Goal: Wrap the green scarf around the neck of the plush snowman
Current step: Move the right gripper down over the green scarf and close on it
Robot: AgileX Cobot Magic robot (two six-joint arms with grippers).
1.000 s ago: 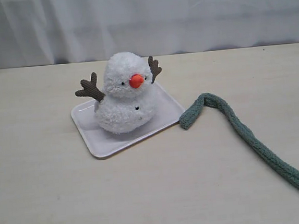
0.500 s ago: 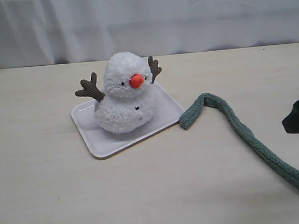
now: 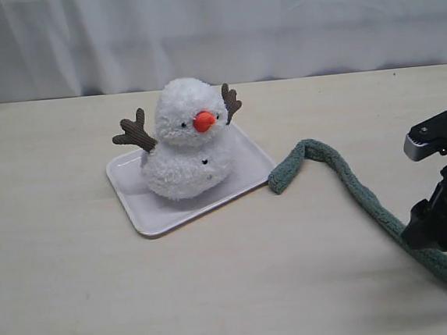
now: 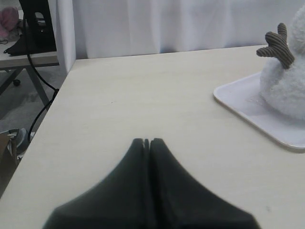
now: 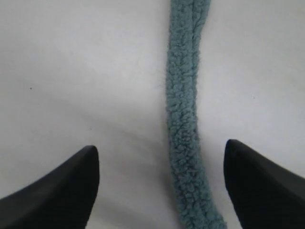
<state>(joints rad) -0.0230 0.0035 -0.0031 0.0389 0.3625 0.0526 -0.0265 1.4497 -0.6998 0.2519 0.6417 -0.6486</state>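
The plush snowman (image 3: 186, 143) sits upright on a white tray (image 3: 153, 217), its orange nose facing forward; the left wrist view catches its side (image 4: 286, 86) and one brown arm. The green scarf (image 3: 350, 188) lies loose on the table, from beside the tray's right corner out to the front right. My right gripper (image 3: 426, 232) hovers over the scarf's far stretch, open, with the scarf (image 5: 186, 119) running between its two black fingers (image 5: 71, 186), untouched. My left gripper (image 4: 147, 141) is shut on nothing, over bare table left of the tray.
A white curtain (image 3: 211, 27) hangs behind the table. The table's left edge (image 4: 52, 100) shows in the left wrist view, with a cable and stand beyond it. The tray (image 4: 252, 109) lies right of the left gripper.
My right arm has come into view from the right edge and dropped forward over the scarf. The scarf and the snowman have not moved.
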